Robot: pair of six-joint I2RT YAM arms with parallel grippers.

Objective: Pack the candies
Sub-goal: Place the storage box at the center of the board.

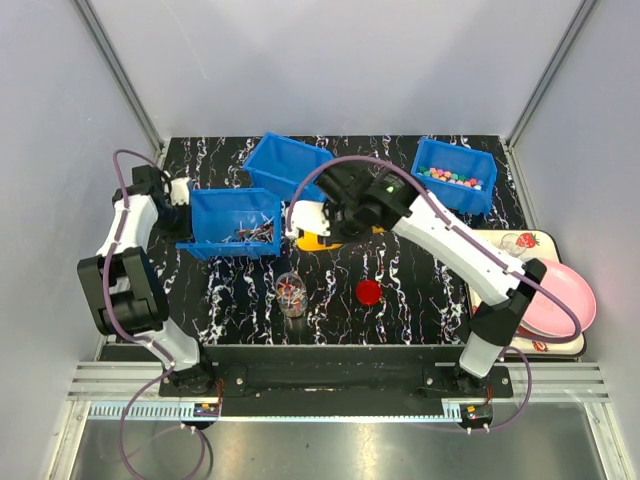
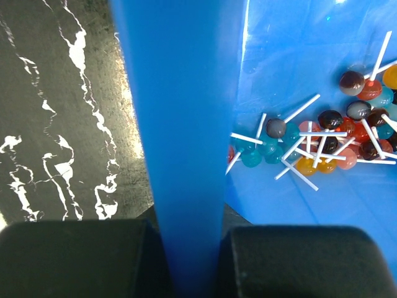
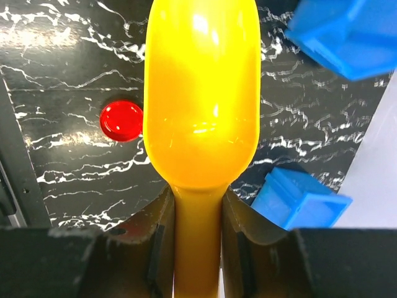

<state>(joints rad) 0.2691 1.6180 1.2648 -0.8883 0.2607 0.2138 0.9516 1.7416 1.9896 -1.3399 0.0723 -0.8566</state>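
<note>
Left end effector (image 2: 186,248): clamped on lollipop bin (image 2: 180,93) wall; hold it steady.
Right end effector (image 3: 198,242): gripping yellow scoop (image 3: 201,93) handle; dip bowl low under candies (image 2: 322,139), lift level.

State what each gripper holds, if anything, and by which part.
The left gripper pinches the blue plastic bin of lollipops by its side wall; the right gripper clamps the glossy yellow plastic scoop by its handle.

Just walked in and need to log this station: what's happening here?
The left gripper is shut on the wall of the blue bin holding lollipops. The right gripper grips a yellow scoop by its handle, beside that bin. In front, a small clear jar stands open and partly filled, its red lid lying nearby.
</note>
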